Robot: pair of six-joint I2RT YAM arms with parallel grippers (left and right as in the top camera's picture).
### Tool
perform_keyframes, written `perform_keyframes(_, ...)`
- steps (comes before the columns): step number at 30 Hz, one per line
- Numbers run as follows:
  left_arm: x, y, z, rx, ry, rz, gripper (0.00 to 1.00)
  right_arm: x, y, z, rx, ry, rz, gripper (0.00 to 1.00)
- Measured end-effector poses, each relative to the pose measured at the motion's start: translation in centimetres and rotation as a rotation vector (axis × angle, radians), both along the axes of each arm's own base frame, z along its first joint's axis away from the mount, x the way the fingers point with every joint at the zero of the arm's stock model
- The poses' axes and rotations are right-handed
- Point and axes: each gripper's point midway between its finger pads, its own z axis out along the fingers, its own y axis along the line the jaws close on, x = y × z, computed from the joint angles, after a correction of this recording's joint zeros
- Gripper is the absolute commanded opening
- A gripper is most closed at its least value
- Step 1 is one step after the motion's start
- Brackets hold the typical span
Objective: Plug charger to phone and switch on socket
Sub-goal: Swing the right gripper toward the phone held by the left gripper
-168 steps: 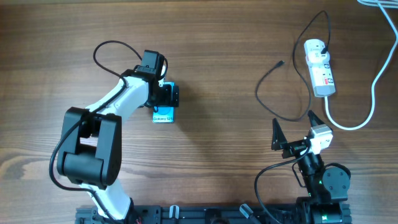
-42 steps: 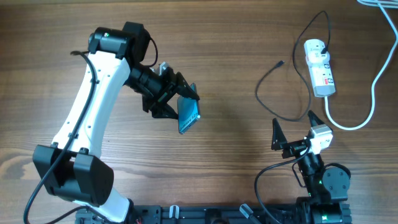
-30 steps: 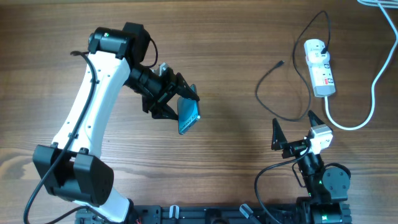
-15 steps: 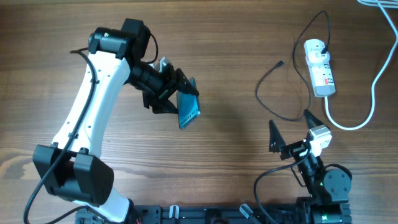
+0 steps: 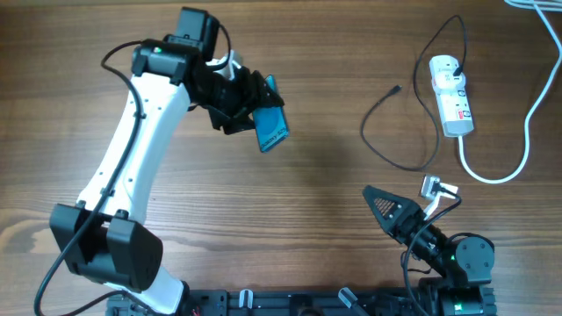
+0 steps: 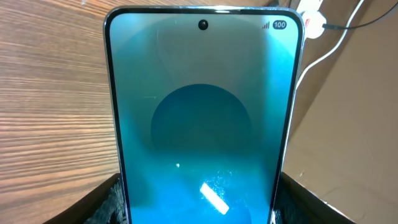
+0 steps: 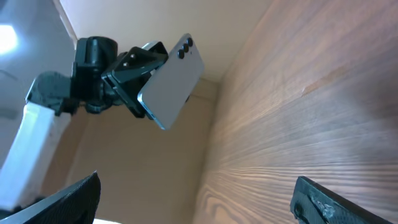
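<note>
**Phone held off the desk, charger lying loose by the socket**

The left claw [image 5: 248, 104] grips the phone [image 5: 272, 132] by its long edges and holds it in the air, tilted. In the overhead view this is well apart from the socket [image 5: 451, 107], far to its left. In the left wrist view the teal screen fills most of the frame, with the front camera hole at the top and the dark fingers [image 6: 112, 202] pressed at both lower edges. The right wrist view shows the phone's grey back and its camera lenses turned that way.

The socket lies on the wooden desk [image 5: 307, 228] with its length running up and down the overhead frame and a plug seated at its upper end. The charger [image 5: 365, 127] runs from that plug in a wide loop on the desk, just left of the socket. Its small free tip rests on the wood near the socket's left side and touches nothing else. A thicker white power cord [image 5: 529, 123] leaves the socket's lower end and curves away to its right.

The right claw [image 5: 399, 206] sits below the socket, near the charger's lowest bend, with its jaws spread wide and nothing between them.
</note>
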Motion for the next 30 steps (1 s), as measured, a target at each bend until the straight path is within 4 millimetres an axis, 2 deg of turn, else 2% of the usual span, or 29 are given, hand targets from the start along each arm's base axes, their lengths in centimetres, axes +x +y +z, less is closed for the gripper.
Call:
perform_keyframes(4,-0.1,-0.5,-0.5,0.052,-0.018,-0.01,0.45,0.2,-0.1,-0.1,-0.106,-0.107,-0.012,0.99)
perform_keyframes(8,0.3,0.2,-1.2,0.134,-0.042,0.007,0.45,0.7,-0.2,-1.5,-0.208,-0.129,-0.009,0.99)
perform_keyframes(13,1.4,1.1,-1.6,0.195,-0.082,0.051,0.45,1.7,-0.9,-6.6,-0.364,0.032,-0.012,0.99)
perform_keyframes(15,1.8,1.2,-1.6,0.204,-0.092,0.063,0.44,2.0,-1.1,-7.5,-0.408,0.089,-0.005,0.99)
perform_keyframes(22,2.5,2.5,-2.0,0.27,-0.092,0.143,0.44,4.8,-0.9,-5.9,-0.506,0.167,0.049,0.99)
perform_keyframes(26,2.8,3.0,-2.1,0.294,-0.088,0.186,0.45,5.7,1.8,-3.7,-0.529,0.072,0.135,0.99)
perform_keyframes(28,2.9,3.0,-2.1,0.292,-0.084,0.204,0.44,5.7,3.6,-1.8,-0.522,-0.028,0.178,0.99)
perform_keyframes(30,3.1,3.0,-2.3,0.292,-0.075,0.22,0.44,5.5,4.8,-0.9,-0.522,-0.083,0.2,1.0)
